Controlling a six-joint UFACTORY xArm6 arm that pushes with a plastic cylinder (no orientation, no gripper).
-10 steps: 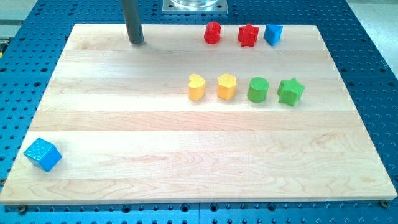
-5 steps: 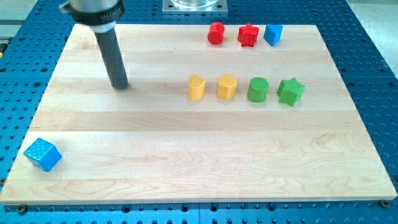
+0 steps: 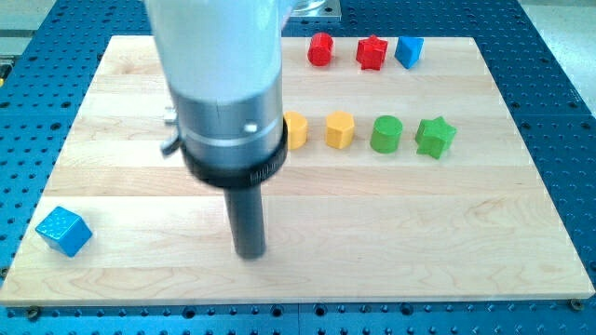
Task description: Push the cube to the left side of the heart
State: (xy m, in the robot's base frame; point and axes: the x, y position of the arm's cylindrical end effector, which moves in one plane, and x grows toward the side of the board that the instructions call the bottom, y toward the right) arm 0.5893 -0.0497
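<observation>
A blue cube [image 3: 64,231] sits at the board's bottom left corner. A yellow heart [image 3: 296,130] stands mid-board, its left part hidden behind my arm. My tip [image 3: 250,253] rests on the board near the view's bottom, well to the right of the blue cube and below the heart, touching neither. The arm's wide silver and black body covers much of the board's upper left.
To the right of the heart stand a yellow hexagon [image 3: 340,129], a green cylinder [image 3: 386,134] and a green star [image 3: 435,137]. Along the top edge are a red cylinder [image 3: 321,48], a red star [image 3: 372,52] and a second blue block [image 3: 408,50].
My tip has swept from the board's top left down and to the right, to near the bottom edge. No block has moved.
</observation>
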